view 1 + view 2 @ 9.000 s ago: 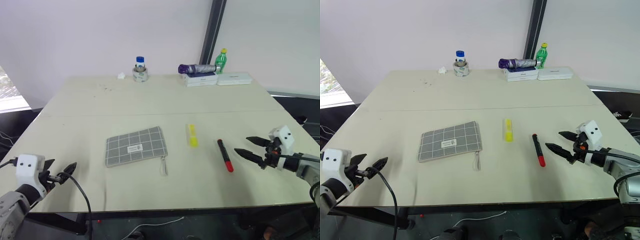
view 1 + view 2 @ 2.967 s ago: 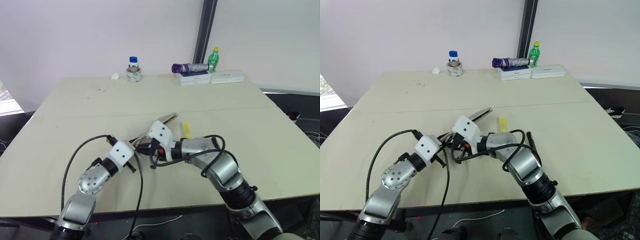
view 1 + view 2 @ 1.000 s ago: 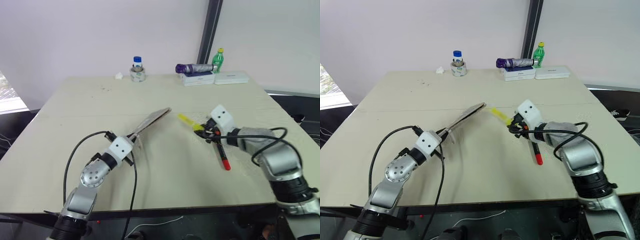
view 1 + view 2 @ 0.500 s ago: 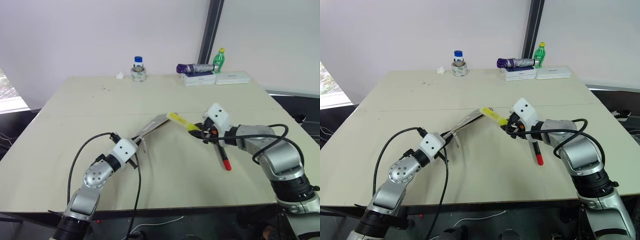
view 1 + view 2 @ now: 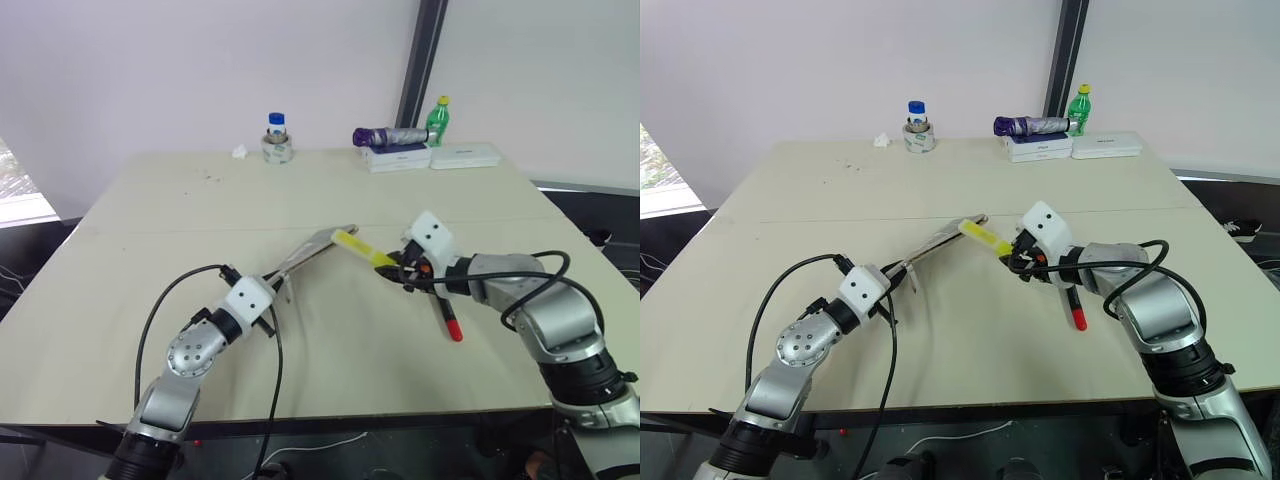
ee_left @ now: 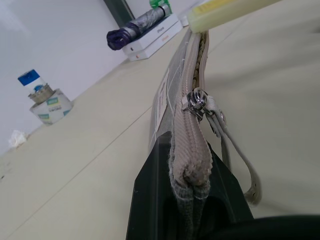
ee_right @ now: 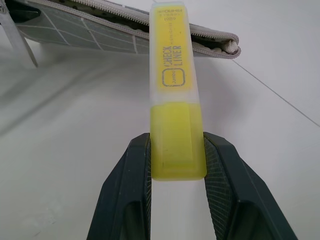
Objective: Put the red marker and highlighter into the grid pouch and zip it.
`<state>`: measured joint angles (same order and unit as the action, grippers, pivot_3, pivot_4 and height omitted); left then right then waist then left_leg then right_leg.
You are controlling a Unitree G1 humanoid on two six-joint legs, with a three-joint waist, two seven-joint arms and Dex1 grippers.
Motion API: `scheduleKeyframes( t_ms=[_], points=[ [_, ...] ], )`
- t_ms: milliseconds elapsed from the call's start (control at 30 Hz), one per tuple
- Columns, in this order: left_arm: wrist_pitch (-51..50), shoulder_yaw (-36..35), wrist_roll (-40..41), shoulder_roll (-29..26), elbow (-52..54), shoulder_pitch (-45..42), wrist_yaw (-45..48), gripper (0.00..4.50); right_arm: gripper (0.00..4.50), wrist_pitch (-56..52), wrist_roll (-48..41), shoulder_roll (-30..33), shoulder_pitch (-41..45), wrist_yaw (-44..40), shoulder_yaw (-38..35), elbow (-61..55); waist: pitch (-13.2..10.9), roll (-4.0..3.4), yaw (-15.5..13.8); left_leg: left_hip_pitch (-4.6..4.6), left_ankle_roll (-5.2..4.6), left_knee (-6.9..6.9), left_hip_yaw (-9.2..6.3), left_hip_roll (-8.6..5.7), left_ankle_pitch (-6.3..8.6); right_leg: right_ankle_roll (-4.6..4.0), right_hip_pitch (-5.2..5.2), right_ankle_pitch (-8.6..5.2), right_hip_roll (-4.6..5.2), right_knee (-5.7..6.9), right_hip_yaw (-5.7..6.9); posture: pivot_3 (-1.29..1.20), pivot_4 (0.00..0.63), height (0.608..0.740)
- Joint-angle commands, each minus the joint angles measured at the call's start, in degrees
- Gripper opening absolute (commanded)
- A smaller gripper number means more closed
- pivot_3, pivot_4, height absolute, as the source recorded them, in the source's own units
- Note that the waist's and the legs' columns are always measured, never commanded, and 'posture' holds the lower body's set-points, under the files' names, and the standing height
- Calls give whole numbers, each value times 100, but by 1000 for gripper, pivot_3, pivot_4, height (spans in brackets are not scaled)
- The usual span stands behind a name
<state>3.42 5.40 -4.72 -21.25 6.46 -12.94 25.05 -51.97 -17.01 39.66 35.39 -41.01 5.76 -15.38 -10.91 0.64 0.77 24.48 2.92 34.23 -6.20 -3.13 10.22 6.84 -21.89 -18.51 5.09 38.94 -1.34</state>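
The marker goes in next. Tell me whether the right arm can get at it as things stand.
Probably not yet: the right gripper is shut on the highlighter. The marker lies bare on the table under that arm.

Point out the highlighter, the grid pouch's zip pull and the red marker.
highlighter [image 7: 175,95], right wrist view, on its printed pale end.
zip pull [image 6: 198,100], left wrist view, on the metal slider of the grid pouch [image 6: 187,75].
red marker [image 5: 451,322], left eye view, on its red body on the table.
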Motion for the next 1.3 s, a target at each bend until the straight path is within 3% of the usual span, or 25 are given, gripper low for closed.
scheduleKeyframes(
  t_ms=[33,1300],
  points=[
    [96,-58,56,-3,209,-18,-29,0,871,56,-13,128,-20,-63,-83,-139,0,0,-1,0,0,0,0,0,0,0,0,0,0,0,0,0,150,740],
    [140,8,-9,-39,197,21,-14,0,871,303,12,298,32,-151,-138,174,0,0,-1,1,0,0,0,0,0,0,1,0,0,-4,0,0,150,740]
  ],
)
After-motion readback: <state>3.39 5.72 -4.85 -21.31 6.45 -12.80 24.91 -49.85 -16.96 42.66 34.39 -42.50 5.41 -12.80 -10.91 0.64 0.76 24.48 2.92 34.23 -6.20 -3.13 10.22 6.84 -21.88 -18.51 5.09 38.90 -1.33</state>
